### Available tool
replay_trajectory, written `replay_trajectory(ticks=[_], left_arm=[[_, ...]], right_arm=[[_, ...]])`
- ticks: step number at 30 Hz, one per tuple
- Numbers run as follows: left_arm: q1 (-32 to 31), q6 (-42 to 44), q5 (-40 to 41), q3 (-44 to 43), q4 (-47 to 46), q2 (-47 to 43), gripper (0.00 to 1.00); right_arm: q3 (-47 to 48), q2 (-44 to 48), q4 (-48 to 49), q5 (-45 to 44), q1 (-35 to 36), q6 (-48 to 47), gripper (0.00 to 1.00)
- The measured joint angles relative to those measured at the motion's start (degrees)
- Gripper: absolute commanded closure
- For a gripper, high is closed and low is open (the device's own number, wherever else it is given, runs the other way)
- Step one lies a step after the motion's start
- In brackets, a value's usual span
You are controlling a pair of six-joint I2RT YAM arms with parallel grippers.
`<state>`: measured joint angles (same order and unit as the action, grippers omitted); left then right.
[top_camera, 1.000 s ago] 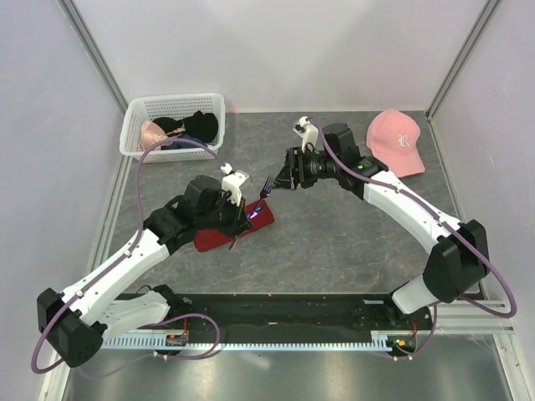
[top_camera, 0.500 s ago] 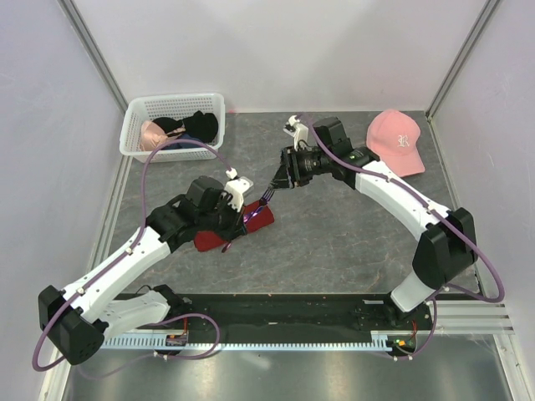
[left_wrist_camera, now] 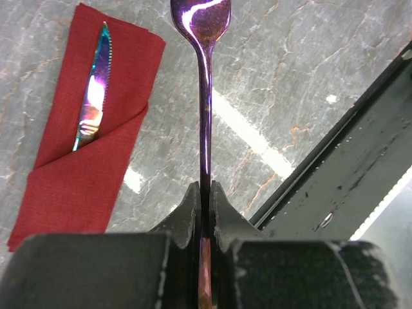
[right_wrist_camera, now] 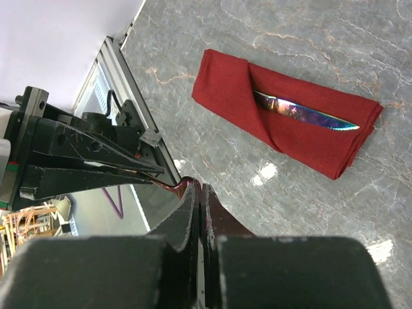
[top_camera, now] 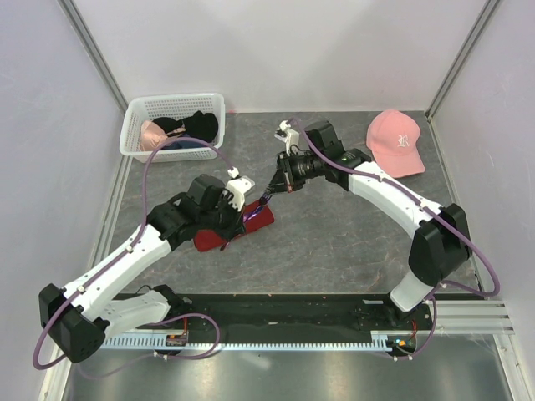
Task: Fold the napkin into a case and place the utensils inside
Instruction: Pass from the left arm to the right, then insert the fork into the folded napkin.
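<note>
Skip the white plastic basket (top_camera: pixel 130 134) at 10 o'clock. Note the left gripper (left_wrist_camera: pixel 201 193), clenched on the thin, glossy purple shaft of the utensil (left_wrist_camera: pixel 205 116). Find the napkin (left_wrist_camera: pixel 84 174) near 8 o'clock on the grey marbled table (top_camera: pixel 334 242), lying flat as a narrow dark red woven case (right_wrist_camera: pixel 283 122) with a rainbow-sheened serrated knife (left_wrist_camera: pixel 93 96) tucked in its slanted pocket. See the right gripper (right_wrist_camera: pixel 196 193), pinched shut on the utensil's far tip; treat this as a handover. Loosen the left only after testing the right grip for firmness; expect slipping from polished metal. Slide the utensil in beside the knife without rucking the limp cloth. Leave the pink cap (top_camera: pixel 394 142) at 2 o'clock.
</note>
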<state>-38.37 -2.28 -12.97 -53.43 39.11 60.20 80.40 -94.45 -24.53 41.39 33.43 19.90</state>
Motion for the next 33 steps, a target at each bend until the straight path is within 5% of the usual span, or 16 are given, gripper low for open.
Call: replay_trajectory(ticks=[1, 2, 7, 9, 12, 14, 20, 33], left_arm=[[0.0, 0.1, 0.5, -0.2, 0.2, 0.0, 0.74], [0.0, 0.2, 1.1, -0.5, 0.3, 0.0, 0.69], [1.4, -1.6, 7.4, -1.3, 1.6, -0.2, 0.64], [4.2, -3.3, 9.1, -1.6, 2.0, -0.2, 0.67], [11.5, -6.7, 10.8, -1.5, 2.3, -0.3, 0.92], [18.5, -9.5, 11.4, -0.9, 2.2, -0.2, 0.98], [34.0, -17.0, 8.4, 4.4, 1.2, 5.2, 0.98], [36.6, -27.6, 6.5, 12.0, -1.1, 10.9, 0.98]], right_arm=[[0.0, 0.0, 0.3, 0.0, 0.0, 0.1, 1.0], [-0.1, 0.0, 0.8, -0.1, 0.0, 0.4, 1.0], [-3.8, 1.4, 3.4, -3.3, -2.2, 1.7, 1.0], [-6.4, 2.2, 4.1, -5.1, -4.4, 2.0, 1.0], [-10.1, 3.6, 5.3, -7.5, -8.0, 2.8, 1.0], [-12.3, 4.2, 6.4, -9.1, -9.8, 3.3, 1.0], [-14.4, 3.4, 10.1, -10.8, -11.3, 4.5, 1.0], [-13.7, -4.4, 13.8, -12.2, -11.3, 5.6, 1.0]])
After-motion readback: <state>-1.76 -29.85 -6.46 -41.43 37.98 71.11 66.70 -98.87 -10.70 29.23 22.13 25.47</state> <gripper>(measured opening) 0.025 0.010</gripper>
